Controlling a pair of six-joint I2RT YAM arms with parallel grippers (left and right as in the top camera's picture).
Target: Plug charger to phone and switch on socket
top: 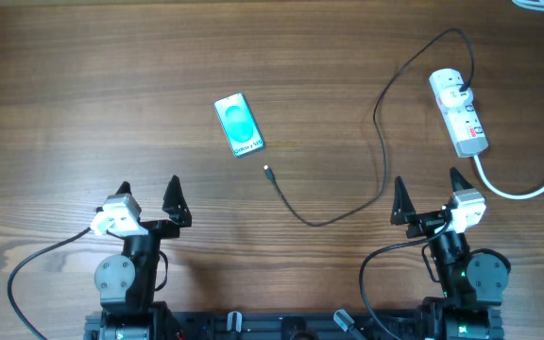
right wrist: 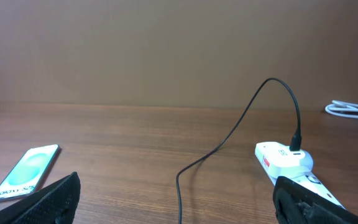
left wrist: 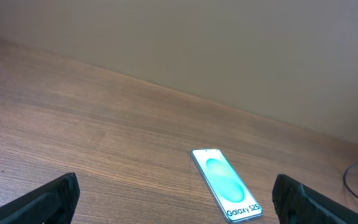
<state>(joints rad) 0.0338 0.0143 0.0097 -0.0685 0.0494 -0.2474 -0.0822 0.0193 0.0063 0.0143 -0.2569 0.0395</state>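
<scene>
Both left hand [top: 149, 183] and right hand [top: 426, 178] gape; charger [top: 321, 224] curls between phone [top: 239, 126], socket [top: 459, 111]

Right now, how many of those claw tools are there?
2: the left tool, open, at the near edge left of the phone; the right tool, open, near the socket.

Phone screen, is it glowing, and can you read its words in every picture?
Overhead: the phone glows bright cyan, and its words are tiny but readable. Left wrist: it looks sharp, and the words read Galaxy S25. Right wrist: it is seen slanted from low down, so the words look squashed.
</scene>
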